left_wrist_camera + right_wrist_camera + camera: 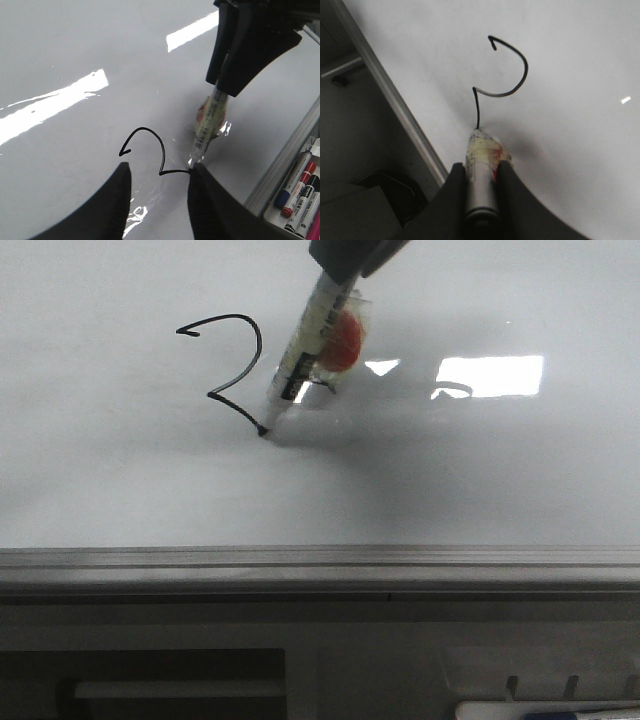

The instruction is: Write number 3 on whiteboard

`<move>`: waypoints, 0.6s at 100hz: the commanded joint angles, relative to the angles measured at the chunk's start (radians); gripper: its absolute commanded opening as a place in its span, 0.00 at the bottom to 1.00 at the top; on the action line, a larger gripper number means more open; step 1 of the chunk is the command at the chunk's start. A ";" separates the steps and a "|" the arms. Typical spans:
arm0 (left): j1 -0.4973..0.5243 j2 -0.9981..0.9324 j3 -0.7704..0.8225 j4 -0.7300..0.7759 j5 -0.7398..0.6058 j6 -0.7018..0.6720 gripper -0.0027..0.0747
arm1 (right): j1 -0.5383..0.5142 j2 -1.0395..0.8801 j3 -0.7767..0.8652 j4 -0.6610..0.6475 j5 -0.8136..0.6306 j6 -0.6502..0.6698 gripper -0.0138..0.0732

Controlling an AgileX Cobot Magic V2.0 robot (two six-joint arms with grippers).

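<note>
The whiteboard (pixel 120 470) fills the front view, glossy and pale. On it the black line of the number 3 (pixel 255 340) shows a hooked top, one bow and a short slanting stroke. That stroke ends at the tip of a taped marker (pixel 305 340). My right gripper (pixel 481 167) is shut on the marker (pixel 481 185), holding it tilted with its tip touching the board below the line (pixel 520 75). The left gripper (pixel 159 170) hovers open above the board beside the drawn line (pixel 162 150), nothing between its fingers. The right gripper (pixel 227 82) and the marker (pixel 210 125) also show in the left wrist view.
A grey metal edge strip (pixel 320 565) runs along the board's near side. Beyond it sits a tray (pixel 272 212) with several spare markers (pixel 300 190). A bright rectangular light reflection (pixel 490 375) lies on the board to the right of the marker.
</note>
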 commanded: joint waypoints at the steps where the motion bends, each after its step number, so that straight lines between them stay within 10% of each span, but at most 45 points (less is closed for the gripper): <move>1: -0.006 -0.001 -0.029 -0.013 -0.061 -0.007 0.35 | 0.001 -0.029 -0.006 -0.012 -0.029 0.012 0.11; 60: -0.008 0.004 -0.029 0.034 -0.066 -0.007 0.35 | 0.122 0.035 0.002 0.063 -0.214 0.031 0.11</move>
